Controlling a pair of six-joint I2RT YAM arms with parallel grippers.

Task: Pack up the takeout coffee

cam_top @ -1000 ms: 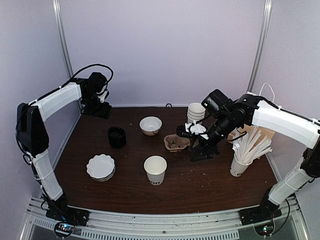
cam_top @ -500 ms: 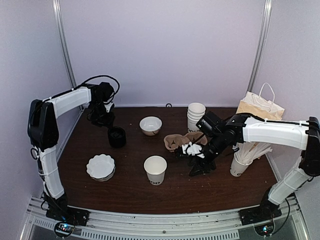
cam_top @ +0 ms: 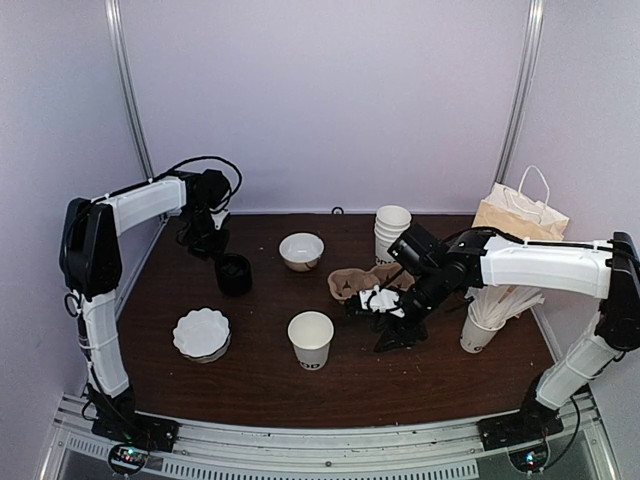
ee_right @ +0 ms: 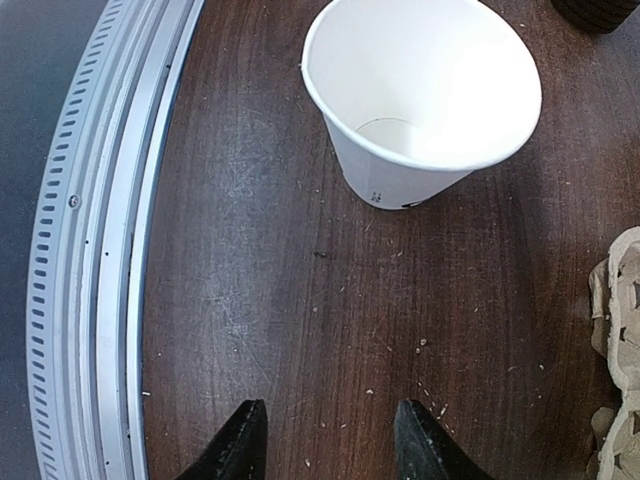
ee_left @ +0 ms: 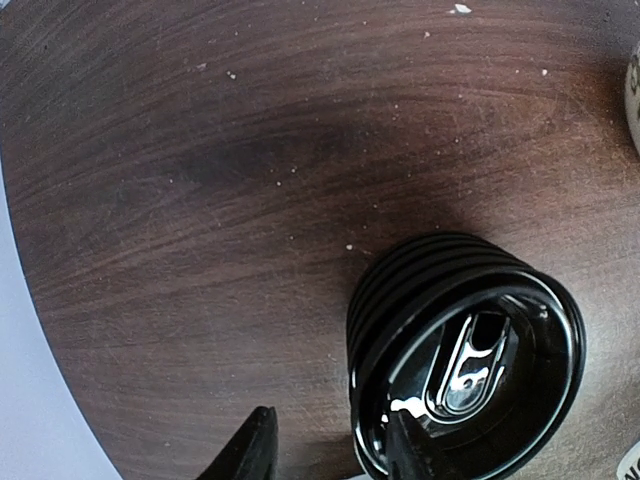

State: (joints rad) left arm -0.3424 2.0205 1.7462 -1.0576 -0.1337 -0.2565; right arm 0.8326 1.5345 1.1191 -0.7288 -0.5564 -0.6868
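**Inspector:** Right claw (ee_right: 330, 445) first.

**Assistant:** Its fingers are standing apart with nothing between them, hanging over bare wood. Just beyond them the coffee cup (ee_right: 420, 110) is sitting upright at the front middle of the table (cam_top: 250, 390), with no lid on it and nothing inside.

**Inspector:** Any writing?

**Assistant:** A small dark print is showing near the cup's base, too small to read.

**Inspector:** Left claw (ee_left: 330, 452)?

**Assistant:** It is also spread and gripping nothing. One finger is overlapping the rim of the lid stack (ee_left: 465, 360) and the other is hanging over wood. The lids are round, glossy black and ribbed where they nest. The top one is showing a glinting oval recess.

**Inspector:** And around them?

**Assistant:** A brown moulded-pulp carrier (cam_top: 352, 285) is lying beside the right claw, its wells looking empty. Behind it a nested stack of white cups (cam_top: 392, 228) is standing, and a white bowl (cam_top: 301, 250) is sitting to its left. Scalloped white dishes (cam_top: 201, 333) are resting front left. A white cup full of paper-wrapped sticks (cam_top: 480, 330) is standing at the right, and a tan paper bag (cam_top: 520, 215) with handles is standing behind it.
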